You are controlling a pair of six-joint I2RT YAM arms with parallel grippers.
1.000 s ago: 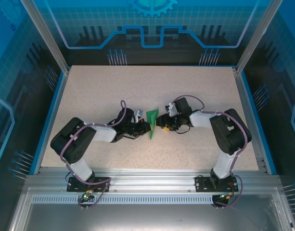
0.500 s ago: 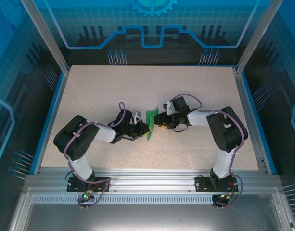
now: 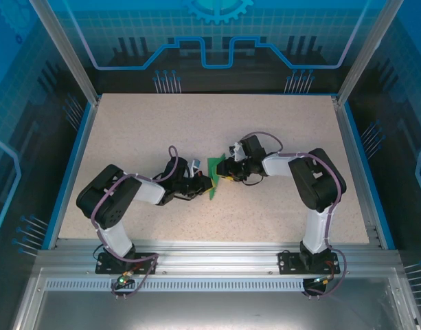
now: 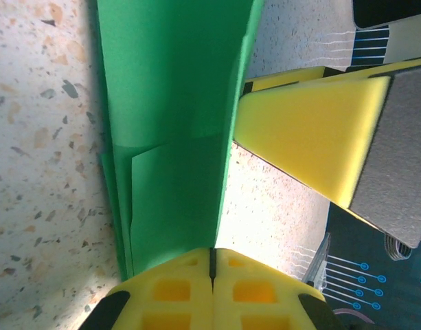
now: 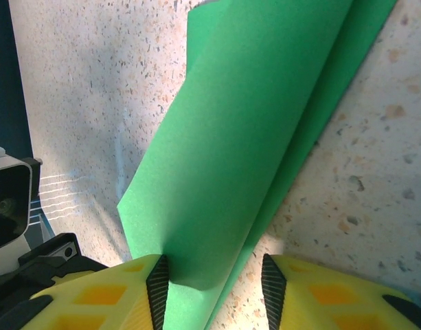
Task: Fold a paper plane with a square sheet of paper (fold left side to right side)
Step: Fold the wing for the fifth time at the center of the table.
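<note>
Left hand (image 4: 211,260) clamped on folded green paper (image 4: 172,103), right hand (image 5: 211,275) half-open astride it

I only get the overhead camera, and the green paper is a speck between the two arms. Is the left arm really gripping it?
Observer: Yes. The left wrist view shows the left fingers shut on the green paper, pinching its edge.
Visitor: And the right arm?
Observer: The right fingers stand apart with the paper's end between them, not yet pinched.
Visitor: Is it one flat sheet?
Observer: No, up close it shows overlapping folded layers.
</note>
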